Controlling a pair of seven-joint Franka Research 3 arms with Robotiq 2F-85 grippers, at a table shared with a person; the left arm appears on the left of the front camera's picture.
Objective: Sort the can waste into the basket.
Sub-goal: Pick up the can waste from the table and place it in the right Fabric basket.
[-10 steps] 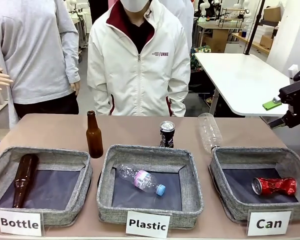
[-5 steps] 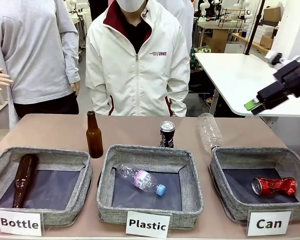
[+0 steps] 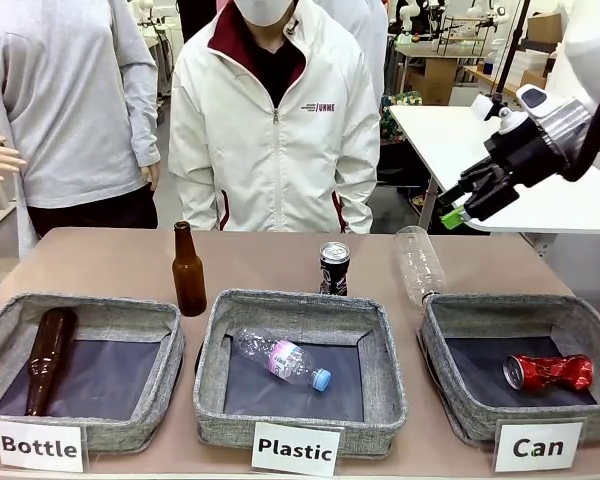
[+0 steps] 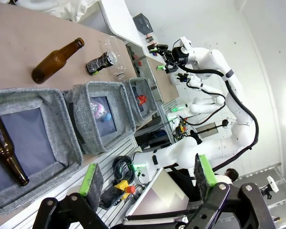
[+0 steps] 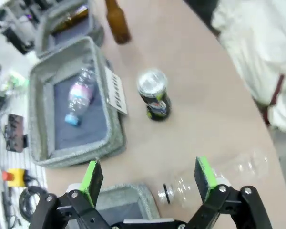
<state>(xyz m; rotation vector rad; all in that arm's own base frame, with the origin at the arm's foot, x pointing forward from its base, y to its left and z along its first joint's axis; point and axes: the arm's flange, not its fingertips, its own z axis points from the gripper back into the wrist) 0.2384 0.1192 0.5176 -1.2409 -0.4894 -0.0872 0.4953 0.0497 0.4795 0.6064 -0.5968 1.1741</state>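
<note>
Currently: red can (image 3: 548, 372) in Can basket (image 3: 442, 345); black can (image 3: 334, 267) upright on surface (image 3: 100, 258), unsorted, so I hold right pincer (image 3: 457, 210) wide, empty, aloft.

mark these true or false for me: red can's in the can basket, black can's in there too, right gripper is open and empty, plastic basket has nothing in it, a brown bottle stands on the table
1. The red can lies in the basket labelled "Can". True.
2. The black can is in that basket too. False: it stands upright on the table, behind the "Plastic" basket.
3. The right gripper is open and holds nothing. True.
4. The "Plastic" basket has nothing in it. False: a clear plastic bottle lies in it.
5. A brown bottle stands upright on the table. True.
</note>
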